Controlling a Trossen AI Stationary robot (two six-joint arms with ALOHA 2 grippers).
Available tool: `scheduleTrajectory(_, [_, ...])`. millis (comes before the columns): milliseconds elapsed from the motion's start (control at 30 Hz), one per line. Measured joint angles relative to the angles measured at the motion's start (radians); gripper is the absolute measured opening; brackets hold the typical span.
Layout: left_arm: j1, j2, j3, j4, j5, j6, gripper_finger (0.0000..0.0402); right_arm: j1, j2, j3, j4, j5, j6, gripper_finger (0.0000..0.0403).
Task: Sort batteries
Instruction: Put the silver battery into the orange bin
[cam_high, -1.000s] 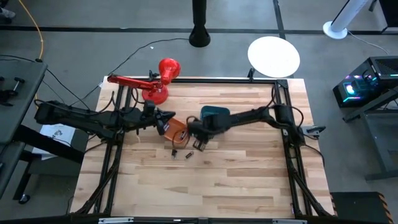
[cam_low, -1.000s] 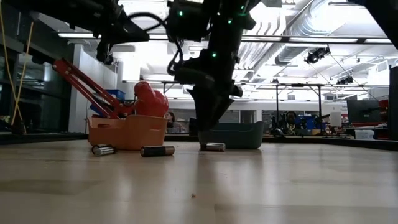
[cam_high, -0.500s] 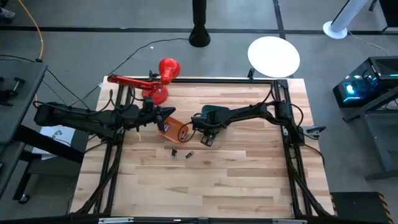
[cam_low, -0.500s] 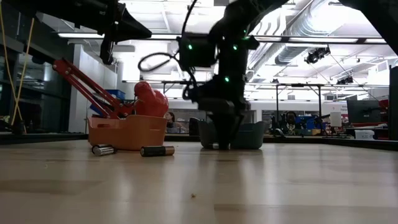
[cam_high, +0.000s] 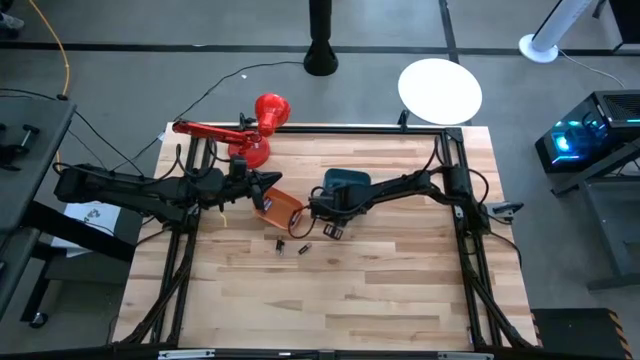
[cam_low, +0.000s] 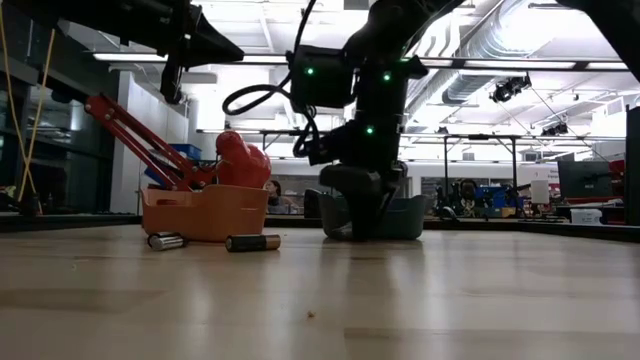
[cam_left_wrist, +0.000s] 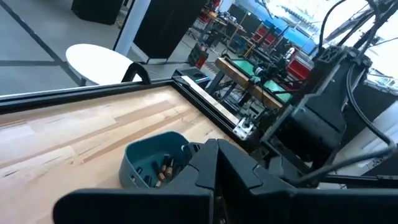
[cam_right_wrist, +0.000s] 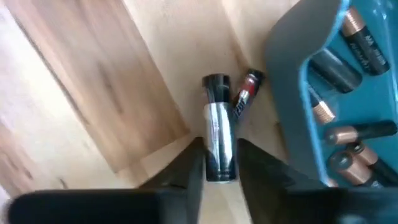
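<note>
Pale wooden boards make up the table (cam_high: 400, 290), which is bare along its near half. Two loose batteries (cam_high: 290, 247) are seen lying near the middle, just on the near side of the orange bin (cam_high: 282, 208); in the low view they lie on their sides in front of that bin, one silvery and one dark.

Slightly farther and to the right, the right gripper (cam_high: 329, 229) is lowered to the table just in front of the teal bin (cam_high: 346, 182). In the right wrist view a silver battery (cam_right_wrist: 219, 137) is clamped between the two fingers, its long axis running along them and its dark end pointing away from the wrist. A smaller red-marked battery (cam_right_wrist: 245, 92) lies beside that end, close against the teal bin's wall (cam_right_wrist: 298, 93). Several batteries, copper-topped and dark, are already lying inside that bin. The teal bin is judged to be the nearer target for this arm, directly beyond the held battery.

Compared with half a second ago, the right gripper has dropped back toward the near side of the teal bin; one second ago it was still nearer and more to the left.

Farther left, the left gripper (cam_high: 268, 186) is held above the orange bin, with its fingers together.
</note>
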Motion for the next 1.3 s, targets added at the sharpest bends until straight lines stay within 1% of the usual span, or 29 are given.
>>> scheduleTrajectory(67, [0.0, 0.0, 0.0, 0.018, 0.0, -0.001, 0.0, 0.01, 0.0, -0.001, -0.009, 0.003, 0.035, 0.0046])
scheduleTrajectory(100, [0.0, 0.0, 0.0, 0.044, -0.001, -0.001, 0.0, 0.016, 0.0, -0.001, -0.019, 0.004, 0.049, 0.003])
scheduleTrajectory(233, [0.01, -0.001, 0.001, 0.137, -0.003, 0.063, 0.0, 0.053, -0.013, -0.003, -0.085, -0.007, 0.082, 0.0031])
scheduleTrajectory(333, [0.024, 0.0, 0.001, 0.137, -0.003, 0.118, 0.0, 0.089, -0.034, -0.006, -0.183, -0.054, 0.09, 0.003])
scheduleTrajectory(400, [0.031, -0.006, 0.001, 0.131, 0.004, 0.125, 0.0, 0.114, -0.059, -0.008, -0.222, -0.074, 0.105, 0.003])
scheduleTrajectory(533, [0.052, -0.019, 0.001, 0.135, 0.092, 0.168, 0.0, 0.138, -0.128, -0.007, -0.187, -0.132, 0.181, 0.003])
scheduleTrajectory(600, [0.069, -0.033, 0.001, 0.146, 0.142, 0.21, 0.0, 0.144, -0.163, -0.007, -0.076, -0.165, 0.218, 0.003])
scheduleTrajectory(700, [0.106, -0.071, 0.001, 0.166, 0.208, 0.293, 0.0, 0.147, -0.197, -0.004, 0.212, -0.18, 0.289, 0.003])
scheduleTrajectory(767, [0.142, -0.103, 0.001, 0.173, 0.254, 0.342, 0.0, 0.14, -0.198, -0.002, 0.406, -0.178, 0.358, 0.003])
scheduleTrajectory(800, [0.162, -0.122, 0.0, 0.17, 0.282, 0.362, 0.0, 0.133, -0.188, -0.002, 0.476, -0.172, 0.385, 0.003])
scheduleTrajectory(867, [0.201, -0.158, 0.0, 0.173, 0.336, 0.375, 0.0, 0.112, -0.159, -0.002, 0.574, -0.137, 0.439, 0.003])
scheduleTrajectory(967, [0.246, -0.205, 0.0, 0.171, 0.406, 0.375, 0.0, 0.084, -0.113, -0.004, 0.666, -0.079, 0.485, 0.003])
scheduleTrajectory(1067, [0.268, -0.24, 0.0, 0.156, 0.425, 0.351, 0.0, 0.066, -0.089, -0.004, 0.758, -0.048, 0.503, 0.0031])
scheduleTrajectory(1100, [0.269, -0.249, 0.0, 0.147, 0.425, 0.339, 0.0, 0.057, -0.085, -0.004, 0.777, -0.061, 0.508, 0.004])
scheduleTrajectory(1133, [0.269, -0.255, 0.0, 0.143, 0.425, 0.333, 0.0, 0.048, -0.08, -0.004, 0.796, -0.089, 0.508, 0.0057])
scheduleTrajectory(1233, [0.267, -0.266, 0.0, 0.128, 0.426, 0.33, 0.0, 0.033, -0.076, -0.004, 0.832, -0.136, 0.481, 0.0134])
scheduleTrajectory(1300, [0.267, -0.27, 0.0, 0.113, 0.427, 0.323, 0.0, 0.023, -0.089, -0.004, 0.815, -0.173, 0.435, 0.0187])
